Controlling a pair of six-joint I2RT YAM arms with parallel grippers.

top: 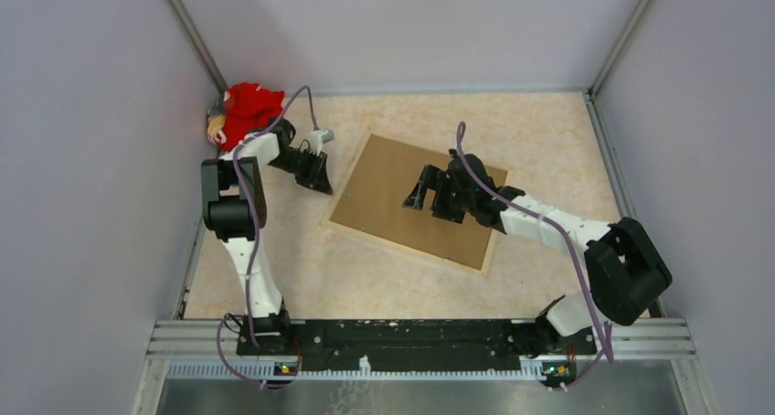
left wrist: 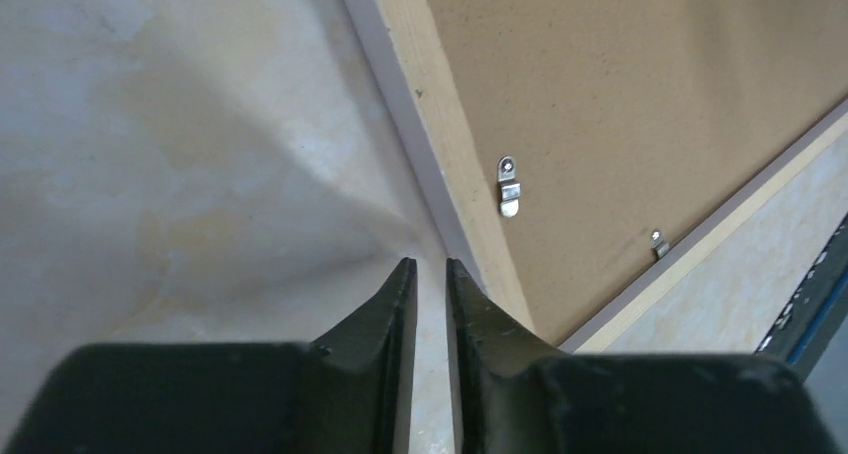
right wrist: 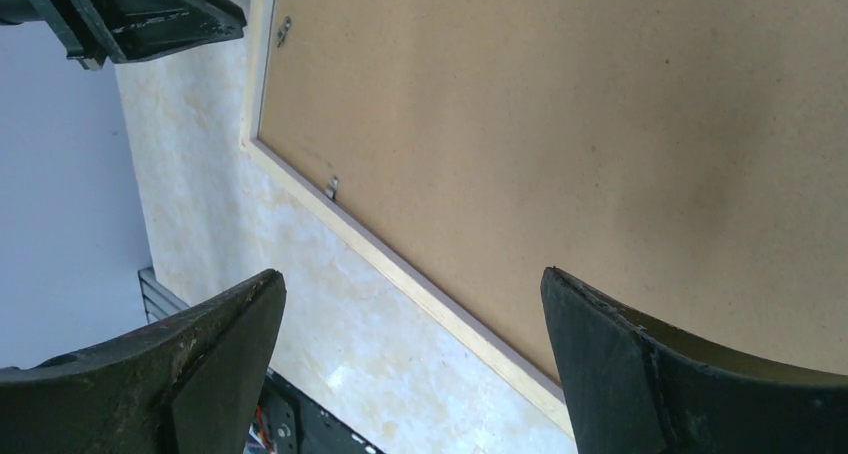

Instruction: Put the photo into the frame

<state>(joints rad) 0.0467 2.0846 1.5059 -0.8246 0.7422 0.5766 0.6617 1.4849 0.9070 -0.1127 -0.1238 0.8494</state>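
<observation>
Lying face-down, the frame shows pale wood.

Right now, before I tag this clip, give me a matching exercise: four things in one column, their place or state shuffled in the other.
Things:
1. left gripper
2. right gripper
3. backing board
4. red cloth bundle

Place or state:
A. in the far-left corner of the table
B. open, above the backing board
C. shut, over bare table beside a corner of the frame
D. lying flat inside the frame's pale wood rim

Pairs: 1-C, 2-B, 3-D, 4-A
</observation>
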